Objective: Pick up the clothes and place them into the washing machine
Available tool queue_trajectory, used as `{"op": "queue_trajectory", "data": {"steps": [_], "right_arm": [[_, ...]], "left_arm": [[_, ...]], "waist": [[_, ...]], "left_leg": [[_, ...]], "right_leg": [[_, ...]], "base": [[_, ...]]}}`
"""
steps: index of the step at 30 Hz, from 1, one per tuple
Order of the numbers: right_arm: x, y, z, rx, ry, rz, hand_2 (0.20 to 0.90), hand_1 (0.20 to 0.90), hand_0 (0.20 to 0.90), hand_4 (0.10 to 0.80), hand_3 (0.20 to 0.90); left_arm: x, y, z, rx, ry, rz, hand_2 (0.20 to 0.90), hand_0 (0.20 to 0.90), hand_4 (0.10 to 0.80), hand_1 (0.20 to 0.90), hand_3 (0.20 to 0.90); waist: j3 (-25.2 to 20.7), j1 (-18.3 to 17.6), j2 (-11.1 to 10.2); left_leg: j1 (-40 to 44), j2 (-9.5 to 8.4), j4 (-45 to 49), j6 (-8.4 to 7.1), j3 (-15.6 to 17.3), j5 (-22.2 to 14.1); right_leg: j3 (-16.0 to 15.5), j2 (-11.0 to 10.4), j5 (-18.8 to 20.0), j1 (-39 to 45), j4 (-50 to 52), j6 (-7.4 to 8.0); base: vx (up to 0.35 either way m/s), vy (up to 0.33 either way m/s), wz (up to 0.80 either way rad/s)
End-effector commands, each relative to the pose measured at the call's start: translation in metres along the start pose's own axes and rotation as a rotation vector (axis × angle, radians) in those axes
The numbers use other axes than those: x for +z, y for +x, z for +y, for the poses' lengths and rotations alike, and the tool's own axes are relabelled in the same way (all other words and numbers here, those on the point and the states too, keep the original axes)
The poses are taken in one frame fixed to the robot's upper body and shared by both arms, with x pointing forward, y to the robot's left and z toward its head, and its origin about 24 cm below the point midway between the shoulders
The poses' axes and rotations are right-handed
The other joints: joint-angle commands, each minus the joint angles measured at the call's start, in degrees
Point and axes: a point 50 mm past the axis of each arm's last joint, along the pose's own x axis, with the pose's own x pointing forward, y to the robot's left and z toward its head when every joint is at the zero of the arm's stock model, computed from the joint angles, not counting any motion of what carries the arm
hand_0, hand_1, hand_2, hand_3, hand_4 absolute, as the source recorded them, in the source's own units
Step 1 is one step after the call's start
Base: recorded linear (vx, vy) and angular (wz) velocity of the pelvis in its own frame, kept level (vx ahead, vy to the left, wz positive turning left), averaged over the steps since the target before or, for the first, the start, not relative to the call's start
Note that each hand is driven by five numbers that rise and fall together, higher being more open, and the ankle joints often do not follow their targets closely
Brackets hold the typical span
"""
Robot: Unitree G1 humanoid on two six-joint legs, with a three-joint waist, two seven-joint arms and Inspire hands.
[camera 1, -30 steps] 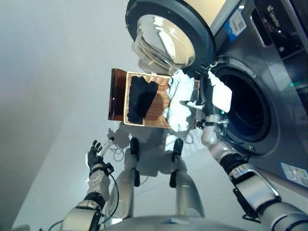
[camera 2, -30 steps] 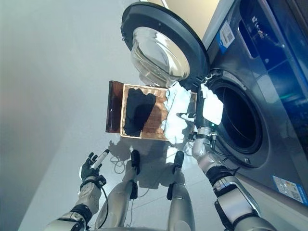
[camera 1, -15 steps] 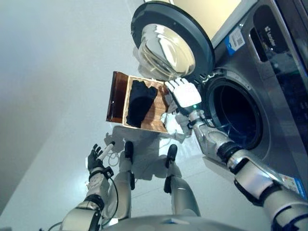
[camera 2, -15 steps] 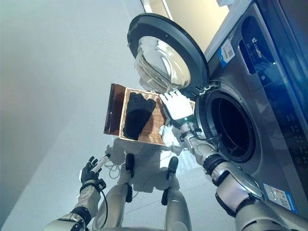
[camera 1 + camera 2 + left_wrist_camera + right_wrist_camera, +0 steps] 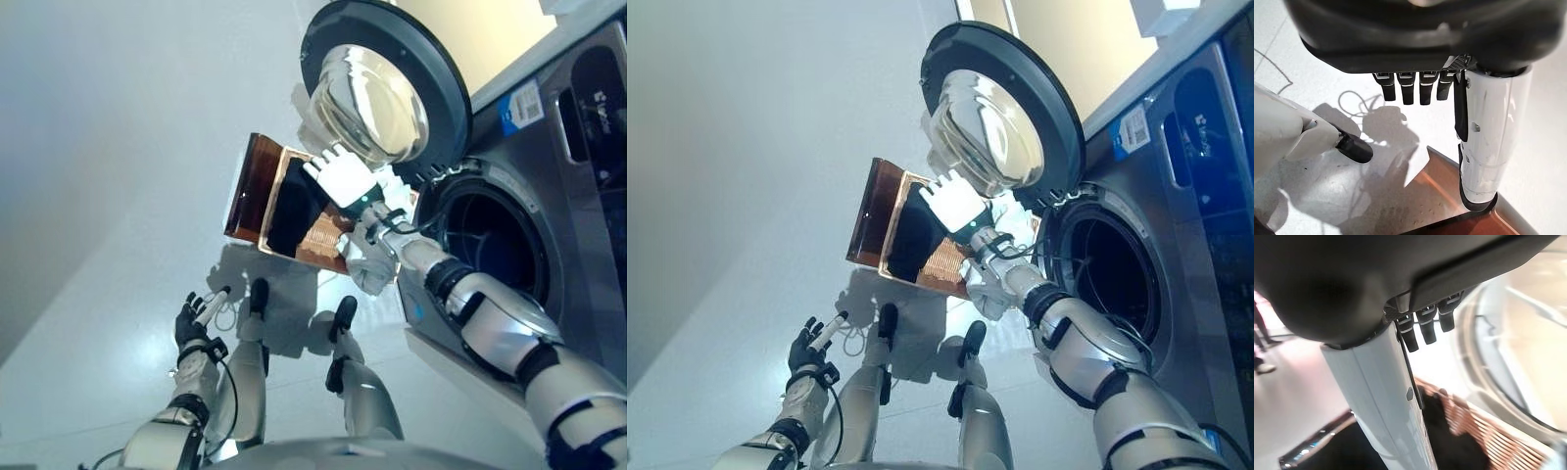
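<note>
A brown woven basket point(image 5: 257, 192) stands on the floor before the washing machine point(image 5: 578, 196). Inside it lies a dark garment point(image 5: 292, 213), and a white cloth point(image 5: 370, 266) hangs over the end nearest the machine. My right hand point(image 5: 343, 178) is held open over the basket, fingers spread, above the dark garment and holding nothing. In the right wrist view the straight fingers point(image 5: 1420, 328) point at the dark garment point(image 5: 1454, 435). The dark drum opening point(image 5: 490, 255) lies to the right of that arm. My left hand point(image 5: 196, 318) hangs open and empty at the lower left.
The round glass door point(image 5: 384, 90) of the machine stands wide open just beyond the basket, close to my right hand. Pale bare floor point(image 5: 118, 196) stretches to the left. A brown corner of the basket point(image 5: 1449, 210) shows in the left wrist view.
My right hand has swung left from the drum's mouth to above the basket and now shows spread open. The whole picture has shifted as the camera moved. The left hand stayed put.
</note>
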Motion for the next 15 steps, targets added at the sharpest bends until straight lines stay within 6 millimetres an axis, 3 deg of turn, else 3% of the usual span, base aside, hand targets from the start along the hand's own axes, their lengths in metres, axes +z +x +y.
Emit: {"op": "queue_trajectory", "data": {"steps": [1, 10, 15], "right_arm": [[-0.028, 0.034, -0.055, -0.19, -0.073, 0.062, 0.9, 0.9, 0.9, 0.8, 0.9], [-0.018, 0.045, -0.063, -0.197, -0.07, 0.051, 0.9, 0.9, 0.9, 0.8, 0.9], [-0.023, 0.044, -0.059, -0.171, -0.077, 0.083, 0.9, 0.9, 0.9, 0.8, 0.9]], "left_arm": [[0.019, 0.007, -0.004, -0.002, -0.006, -0.068, 0.9, 0.9, 0.8, 0.9, 0.9], [0.027, 0.009, -0.007, -0.005, -0.024, -0.091, 0.9, 0.9, 0.8, 0.9, 0.9], [0.034, 0.009, -0.012, -0.022, -0.065, -0.122, 0.9, 0.9, 0.8, 0.9, 0.9]], "waist": [[1.45, 2.22, 0.78], [2.14, 3.29, 0.18], [3.05, 3.88, 0.33]], "left_leg": [[0.37, -0.78, -2.72, -4.83, -0.13, -0.36], [-0.65, -1.2, -2.72, -4.81, -1.19, -0.05], [-1.68, -1.45, -2.72, -4.94, -2.17, 0.39]], "right_leg": [[-0.02, -0.83, -1.67, 2.92, 3.26, 3.23], [-1.0, -1.04, -1.47, 3.08, 2.94, 3.4], [-1.73, -1.12, -1.43, 3.0, 2.69, 3.42]], "base": [[0.0, 0.0, 0.0], [-0.004, 0.005, 0.06], [-0.006, -0.006, 0.06]]}}
